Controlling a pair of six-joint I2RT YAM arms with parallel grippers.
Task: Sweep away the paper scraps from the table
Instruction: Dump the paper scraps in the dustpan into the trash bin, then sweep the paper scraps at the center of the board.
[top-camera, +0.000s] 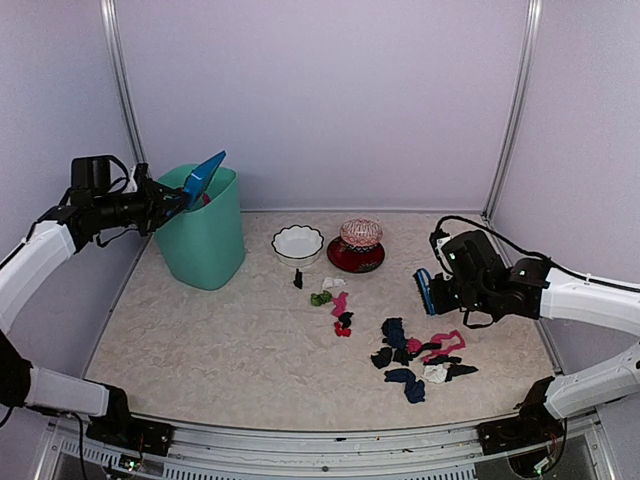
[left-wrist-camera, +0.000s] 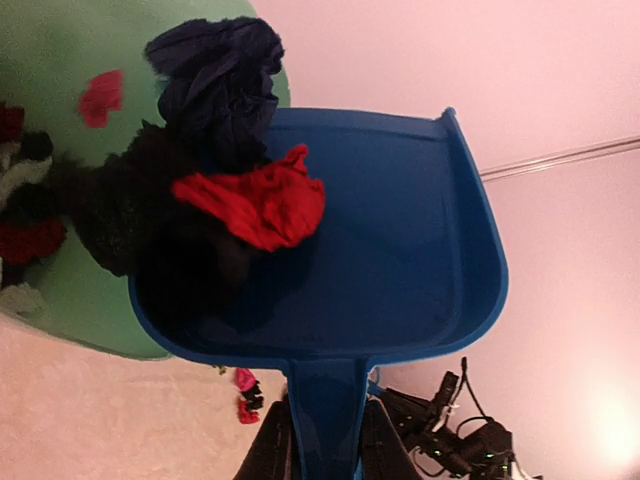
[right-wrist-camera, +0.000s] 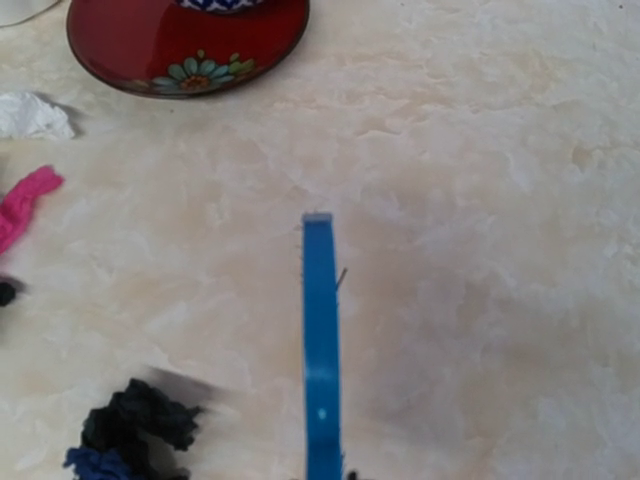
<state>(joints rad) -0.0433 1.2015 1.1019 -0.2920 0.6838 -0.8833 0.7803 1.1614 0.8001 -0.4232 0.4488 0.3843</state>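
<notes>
So my left gripper (left-wrist-camera: 325, 440) is clamped on the dustpan (left-wrist-camera: 410, 260) handle, pan tilted over the green bin (top-camera: 205, 245) with paper scraps (left-wrist-camera: 255, 205) bunched at its bin-side edge, the rest strung diagonally across the table (top-camera: 200, 330) from the white bowl (top-camera: 298, 243) toward near-right, beside my right gripper (top-camera: 440, 290) squeezing the hand brush (right-wrist-camera: 320, 340).

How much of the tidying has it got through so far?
Partly done. Some scraps already lie in the bin. Right now the left pincer tips the dustpan over it, with black and red ones at its lip. The right pincer holds the brush over the table. Left to do: a pile near that brush and a few bits by the bowl.
</notes>
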